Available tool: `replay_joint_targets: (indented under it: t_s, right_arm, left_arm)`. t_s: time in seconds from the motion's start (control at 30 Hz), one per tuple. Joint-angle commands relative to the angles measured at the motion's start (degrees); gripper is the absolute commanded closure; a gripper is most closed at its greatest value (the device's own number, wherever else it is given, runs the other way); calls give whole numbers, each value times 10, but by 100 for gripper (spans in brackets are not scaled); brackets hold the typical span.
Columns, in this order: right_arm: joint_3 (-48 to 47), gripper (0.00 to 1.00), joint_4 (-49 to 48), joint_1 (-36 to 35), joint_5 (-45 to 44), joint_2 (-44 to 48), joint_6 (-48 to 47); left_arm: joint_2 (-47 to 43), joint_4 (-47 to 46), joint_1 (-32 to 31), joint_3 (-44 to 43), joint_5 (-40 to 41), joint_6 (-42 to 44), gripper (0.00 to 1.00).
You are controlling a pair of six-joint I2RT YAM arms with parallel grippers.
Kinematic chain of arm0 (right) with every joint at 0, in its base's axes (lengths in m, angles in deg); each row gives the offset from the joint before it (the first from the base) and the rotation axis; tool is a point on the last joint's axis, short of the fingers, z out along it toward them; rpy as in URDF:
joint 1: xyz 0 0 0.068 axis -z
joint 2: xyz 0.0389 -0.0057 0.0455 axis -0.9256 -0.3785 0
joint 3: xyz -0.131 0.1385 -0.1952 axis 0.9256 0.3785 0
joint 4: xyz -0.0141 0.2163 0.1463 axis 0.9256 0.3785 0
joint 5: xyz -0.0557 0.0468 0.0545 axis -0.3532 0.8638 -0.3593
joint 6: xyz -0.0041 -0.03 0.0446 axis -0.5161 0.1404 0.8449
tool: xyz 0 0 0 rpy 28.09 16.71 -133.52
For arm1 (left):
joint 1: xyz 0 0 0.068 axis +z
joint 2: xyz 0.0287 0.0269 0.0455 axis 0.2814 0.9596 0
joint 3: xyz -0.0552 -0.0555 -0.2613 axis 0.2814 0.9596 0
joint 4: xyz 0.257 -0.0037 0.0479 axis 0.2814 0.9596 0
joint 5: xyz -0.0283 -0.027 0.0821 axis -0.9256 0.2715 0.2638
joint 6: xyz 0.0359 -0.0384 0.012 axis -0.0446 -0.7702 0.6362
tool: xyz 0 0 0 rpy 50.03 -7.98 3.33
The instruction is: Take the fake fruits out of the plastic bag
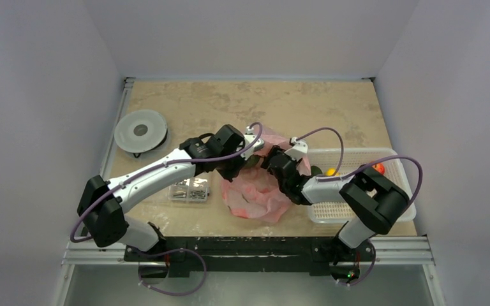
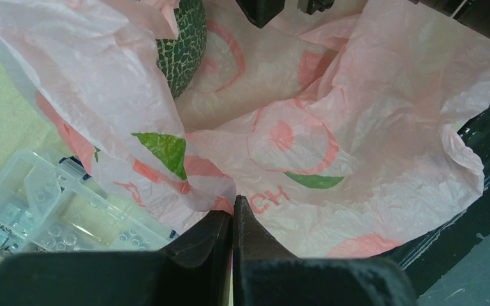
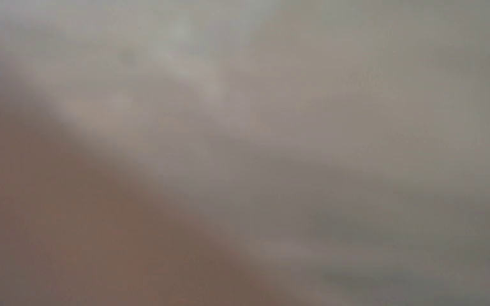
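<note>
Just in front of my bases the bag (image 1: 255, 197) lies crumpled on the table, its mouth turned toward me, and both my arms meet over it. In the left wrist view a green fruit (image 2: 185, 38) with a cracked net pattern sits inside, half covered by the pink film, so this one is not yet out. Further to the right, the basket (image 1: 357, 152) holds a yellow fruit (image 1: 330, 171) and an orange-red fruit (image 1: 378, 168). I judge that part of the work is done and at least the green one is left; if more fruits hide under the folds, I cannot see them. Now my tools. The fingers of my left gripper (image 2: 234, 217) are pressed together with no gap, and a fold of the bag lies right at their tips, so I judge they pinch the film and hold the bag in place, just beside the box (image 2: 32, 210) of small parts. My right gripper (image 1: 271, 164) is at the mouth of the bag, beyond the left one. Its own camera gives only a grey and brown blur; its fingers are apart, but I cannot tell if they touch the green fruit.
</note>
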Motion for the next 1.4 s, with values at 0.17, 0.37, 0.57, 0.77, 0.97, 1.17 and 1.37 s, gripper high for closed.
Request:
replay_joint_targets:
  t_s: [0.17,0.37,0.57,0.77,0.97,1.17,1.37]
  right_arm:
    - [-35,31,-51,31,49,-28,-28]
    - [-41,44,-82,55,75,-47,-75]
    - [-71,51,-122,61,77,-89,-70]
    - [-138,51,-64,60,33,-121,-17]
    - [-174,62,-10,58,34,-155,-56]
    - [-102,60,30,55,63,-57,-163]
    - [-177,60,166,51,138,-63,-252]
  left_arm:
    - [-21,-24,-6,-3,-8,11,100]
    - [-18,-16,-12,-10,-7,17,100]
    - [-37,-20,-12,-5,-3,18,100]
    - [-35,-20,-12,-6,-1,19,100]
    - [-36,-21,-12,-2,5,20,100]
    - [-26,-16,-12,-4,8,21,100]
    - [-17,-10,-12,-10,11,21,100]
